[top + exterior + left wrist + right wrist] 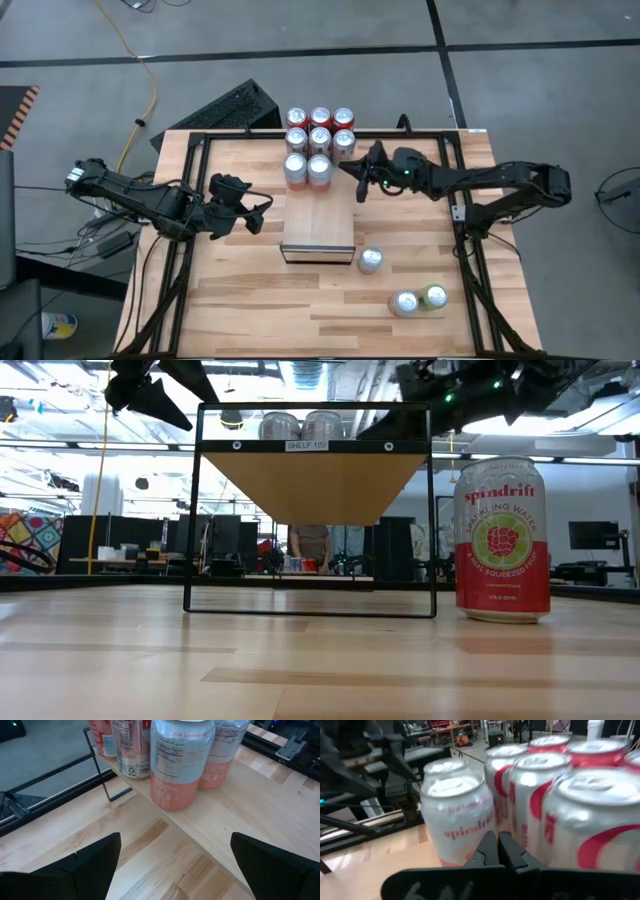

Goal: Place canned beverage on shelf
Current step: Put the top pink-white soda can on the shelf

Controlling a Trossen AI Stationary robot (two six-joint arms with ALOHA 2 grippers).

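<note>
The shelf (318, 228) stands mid-table, with several cans (320, 145) upright in rows on its far part. My left gripper (258, 214) is open and empty just left of the shelf. Its wrist view shows the fingers spread (175, 865) before the nearest pale-pink cans (181, 762). My right gripper (352, 178) is shut at the right side of the can rows. Its closed fingertips (498, 842) point between a pale can (455, 815) and a red-striped can (535, 795). A loose raspberry can (502, 540) stands upright on the table. My right gripper's shut fingers come level from the table's right toward the cans at the shelf's right side. I cannot tell whether the tips touch a can.
Three loose cans are on the table near and right of the shelf: one (370, 260) beside the shelf's near right corner, two (405, 302) (435, 296) closer to the near edge. A black frame (200, 150) runs around the tabletop. A black wedge-shaped box lies beyond the far edge.
</note>
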